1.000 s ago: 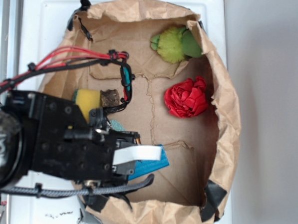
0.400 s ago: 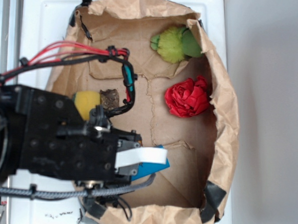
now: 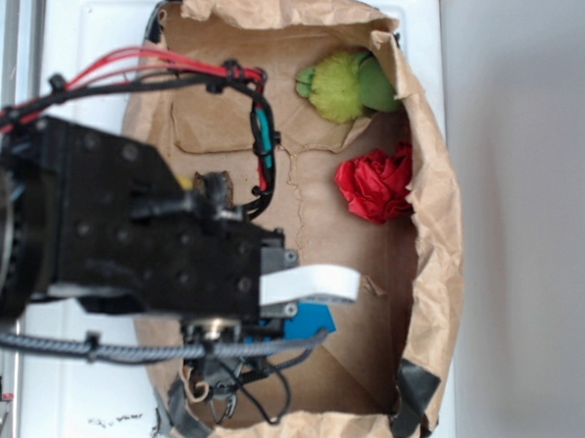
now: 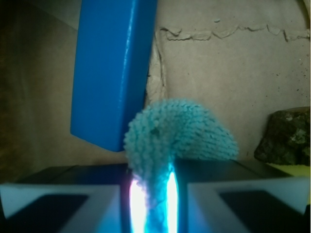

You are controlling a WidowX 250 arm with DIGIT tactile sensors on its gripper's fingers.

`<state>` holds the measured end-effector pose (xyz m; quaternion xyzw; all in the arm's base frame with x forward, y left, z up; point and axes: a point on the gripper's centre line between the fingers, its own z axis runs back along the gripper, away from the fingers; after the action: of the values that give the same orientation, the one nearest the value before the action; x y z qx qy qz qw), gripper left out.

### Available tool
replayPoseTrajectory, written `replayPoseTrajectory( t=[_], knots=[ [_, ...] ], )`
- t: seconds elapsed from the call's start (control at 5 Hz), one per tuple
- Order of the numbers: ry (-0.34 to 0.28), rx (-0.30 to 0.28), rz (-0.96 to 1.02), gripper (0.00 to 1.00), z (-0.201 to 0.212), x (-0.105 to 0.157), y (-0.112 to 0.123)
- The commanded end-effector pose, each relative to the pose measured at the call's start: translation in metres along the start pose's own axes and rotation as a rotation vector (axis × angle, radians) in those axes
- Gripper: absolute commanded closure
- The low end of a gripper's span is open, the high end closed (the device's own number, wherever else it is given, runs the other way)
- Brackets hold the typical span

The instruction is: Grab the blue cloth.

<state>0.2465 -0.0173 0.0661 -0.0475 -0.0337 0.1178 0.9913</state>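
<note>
In the wrist view the blue cloth (image 4: 180, 136), a fuzzy pale teal towel, bunches up out of my gripper (image 4: 151, 204). The jaws are shut on its lower fold, and the rest flops over to the right. Behind it a rigid bright-blue block (image 4: 112, 73) lies on the brown paper floor. In the exterior view my gripper (image 3: 318, 294) and the black arm cover the cloth completely. Only a corner of the blue block (image 3: 312, 320) shows below the white finger.
All of this sits inside a crumpled brown paper bag with raised walls (image 3: 439, 236). A green plush (image 3: 341, 86) lies at the back, and a red crumpled item (image 3: 378, 184) lies against the right wall. A brown rough lump (image 4: 286, 136) sits beside the cloth.
The arm looms larger and has shifted right, now covering the yellow sponge and the cloth. The bag's right wall and the red item have shifted slightly.
</note>
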Motion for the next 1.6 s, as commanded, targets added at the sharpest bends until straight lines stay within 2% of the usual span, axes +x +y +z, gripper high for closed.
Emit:
replayPoseTrajectory(
  t=[0.0, 0.2, 0.4, 0.6, 1.0, 1.2, 1.4],
  knots=[
    [-0.155, -0.017, 0.11, 1.0, 0.042, 0.043, 0.015],
    [-0.205, 0.025, 0.16, 1.0, 0.026, 0.054, 0.012],
    [-0.225, 0.036, 0.159, 1.0, 0.024, 0.059, 0.011],
    [-0.214, 0.039, 0.129, 1.0, 0.036, 0.056, 0.011],
    [-0.183, 0.114, -0.032, 1.0, 0.072, 0.046, 0.013],
    [-0.279, 0.093, -0.204, 1.0, 0.083, 0.035, 0.011],
    [-0.249, 0.073, -0.254, 1.0, 0.098, 0.034, 0.01]
  ],
)
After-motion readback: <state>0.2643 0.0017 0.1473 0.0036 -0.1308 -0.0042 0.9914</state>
